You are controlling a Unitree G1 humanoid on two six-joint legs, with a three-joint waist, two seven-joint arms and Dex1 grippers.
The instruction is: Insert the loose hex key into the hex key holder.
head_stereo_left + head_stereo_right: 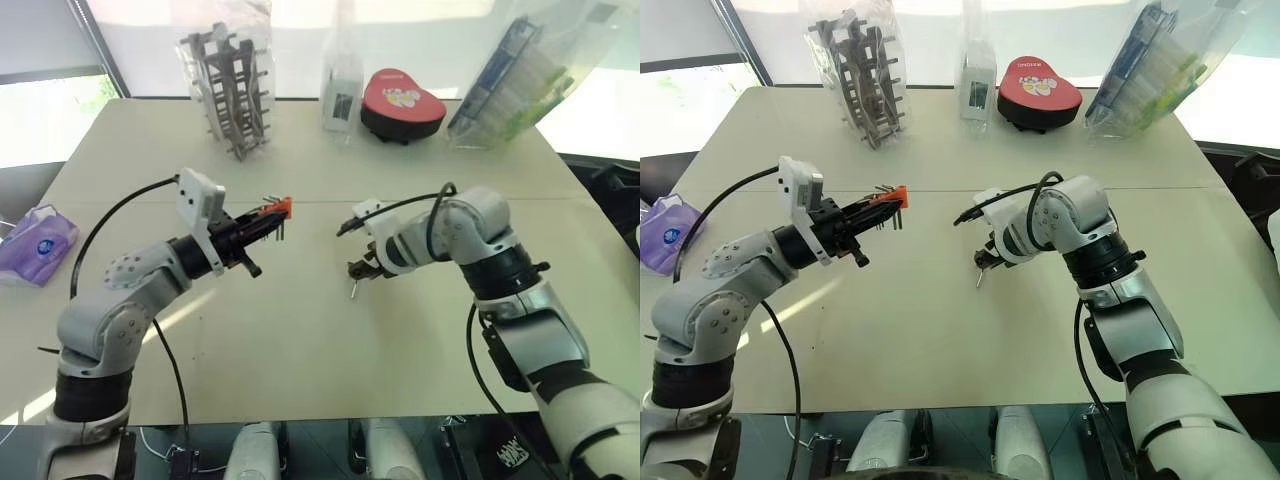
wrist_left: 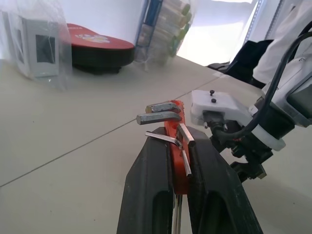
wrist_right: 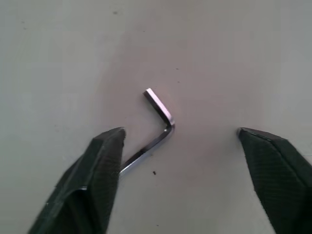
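Right gripper, jaws apart and empty, is straddling the loose hex key mid-tabletop (pickup step; closing needed next), while left gripper is clamping the hex key holder.

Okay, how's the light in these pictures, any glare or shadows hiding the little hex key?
Head views: the windows behind blow out to white, and sunlight streaks the table near the left arm. Right wrist view: soft, even light; the loose hex key glints, lying sharp and plain between the open right pincer fingers. Left wrist view: the hex key holder in the left pincer is crisp against a bright, washed-out background.
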